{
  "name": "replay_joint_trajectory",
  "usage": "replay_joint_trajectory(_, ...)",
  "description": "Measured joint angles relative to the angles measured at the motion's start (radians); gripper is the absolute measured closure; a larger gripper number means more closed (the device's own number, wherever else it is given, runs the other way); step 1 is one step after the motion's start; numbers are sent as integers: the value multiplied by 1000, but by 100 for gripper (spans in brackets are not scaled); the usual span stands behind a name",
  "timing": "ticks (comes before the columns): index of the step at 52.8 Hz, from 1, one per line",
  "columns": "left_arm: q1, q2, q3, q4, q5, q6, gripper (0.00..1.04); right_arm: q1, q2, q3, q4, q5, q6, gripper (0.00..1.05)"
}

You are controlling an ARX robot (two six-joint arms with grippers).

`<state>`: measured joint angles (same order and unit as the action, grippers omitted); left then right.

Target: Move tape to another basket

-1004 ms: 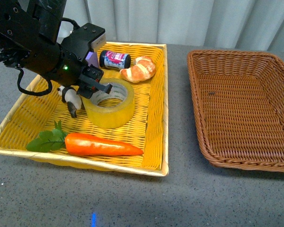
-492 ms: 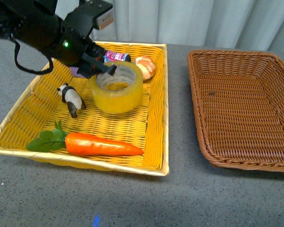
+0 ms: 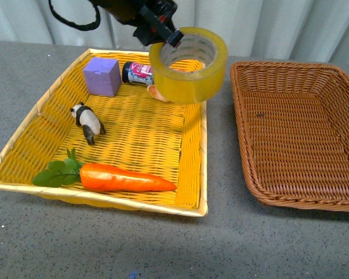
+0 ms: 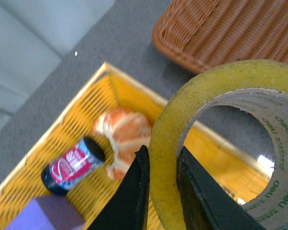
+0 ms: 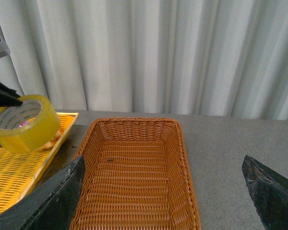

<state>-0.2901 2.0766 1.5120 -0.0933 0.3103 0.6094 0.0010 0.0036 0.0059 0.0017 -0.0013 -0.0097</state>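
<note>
Tape roll [image 3: 189, 65] held aloft by the left gripper [image 3: 170, 39], jaws pinched on its wall, above the far right corner of the yellow basket [image 3: 23, 136], left of the brown basket [image 3: 296, 116].

1. The left gripper [image 3: 167, 34] has shot up and across toward the basket [image 3: 291, 133] — most of the arm is out of frame now.
2. The tape [image 3: 189, 70] went along, wall pinched. It's off the floor of the yellow basket [image 3: 203, 145] and hangs in the air just under the gripper.
3. The purple cube [image 3: 101, 75] was hidden behind the arm — now it's in plain sight, well clear of the gripper.
4. The croissant [image 4: 122, 139] is now mostly covered by the tape in the front view.
</note>
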Motion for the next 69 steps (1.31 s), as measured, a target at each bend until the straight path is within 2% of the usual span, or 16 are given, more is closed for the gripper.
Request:
replay_joint_trajectory(21, -156, 66, 143, -79, 40, 77, 91, 0, 0, 0, 0, 0, 0, 9)
replay_joint_trajectory(51, -164, 66, 144, -85, 30, 101, 91, 0, 0, 0, 0, 0, 0, 9)
replay_joint_trajectory(52, -164, 66, 144, -85, 30, 101, 91, -2, 3, 1, -5, -10, -4, 9)
replay_joint_trajectory(55, -164, 66, 144, -85, 30, 101, 91, -47, 104, 68, -158, -168, -73, 9)
replay_joint_trajectory(58, -164, 66, 144, -85, 28, 102, 91, -70, 244, 106, -151, -270, -142, 9)
replay_joint_trajectory(62, -165, 66, 144, -85, 31, 102, 91, -74, 406, 148, -64, -322, -200, 9)
replay_joint_trajectory(69, -164, 66, 144, -85, 30, 102, 91, -38, 709, 269, 119, -319, -267, 9)
